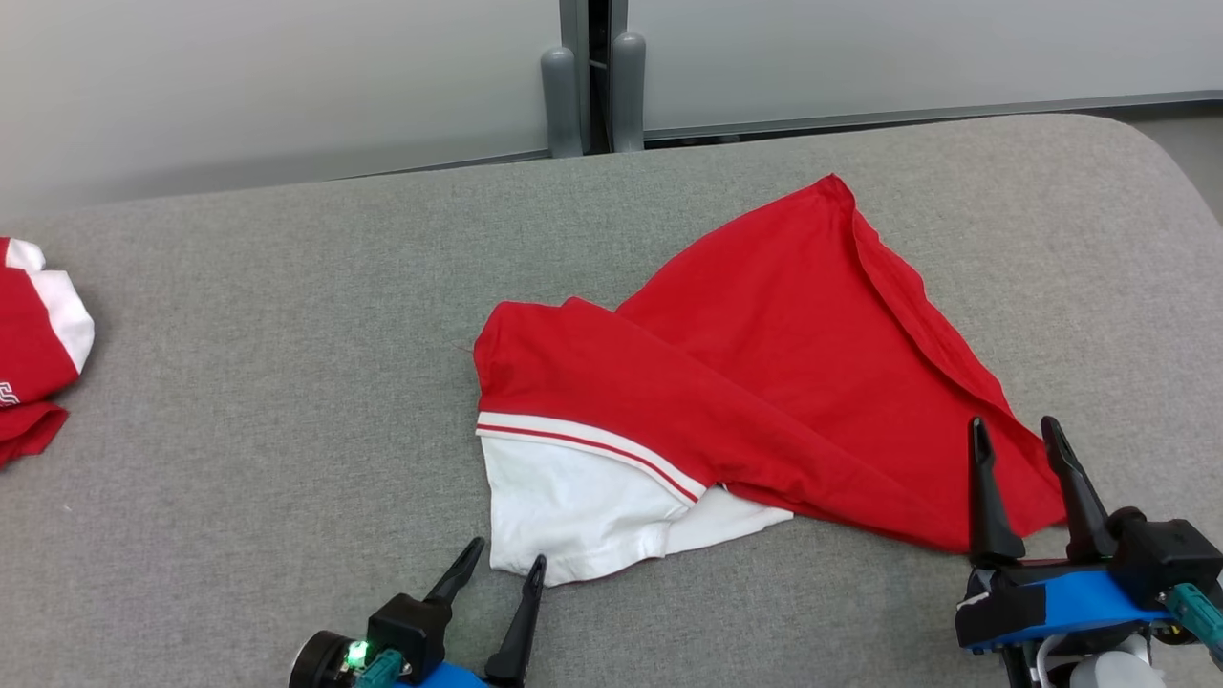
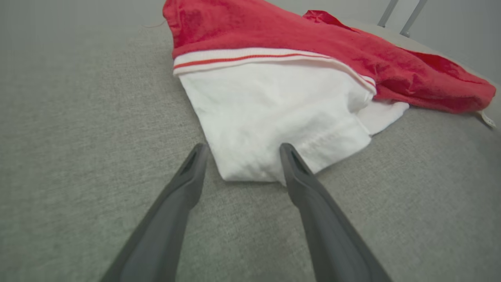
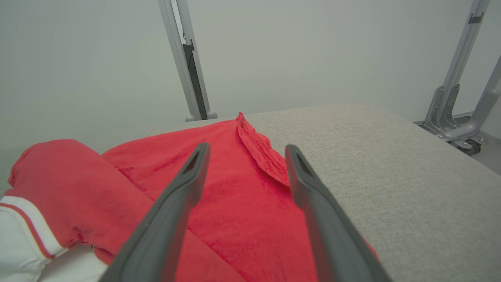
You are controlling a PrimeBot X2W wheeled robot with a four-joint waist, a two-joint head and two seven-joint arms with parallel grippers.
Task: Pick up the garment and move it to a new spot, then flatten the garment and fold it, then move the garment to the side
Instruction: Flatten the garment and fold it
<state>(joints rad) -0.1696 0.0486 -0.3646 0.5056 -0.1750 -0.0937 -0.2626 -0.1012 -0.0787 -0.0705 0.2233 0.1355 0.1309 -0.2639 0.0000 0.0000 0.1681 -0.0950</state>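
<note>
1. The garment (image 1: 764,382) lies right of centre on the table (image 1: 287,382).
2. A second garment (image 1: 33,354) sits at the table's left edge.
3. The left gripper (image 1: 506,554) is just before the garment's near corner, and the right gripper (image 1: 1013,425) is over its right end.

Work surface: a wide table (image 1: 287,401) covered in grey woven fabric, corners rounded. Behind it, pale grey wall panels (image 1: 239,86) are lined up, split by a dark vertical gap (image 1: 600,57). Two grey round-topped posts (image 1: 562,100) are set either side of that gap, at the table's far edge. A strip of grey floor (image 1: 1199,148) is seen past the right corner. In the right wrist view a grey metal frame (image 3: 449,100) is stood against the wall, apart from the table. Everything is lit evenly and softly.
</note>
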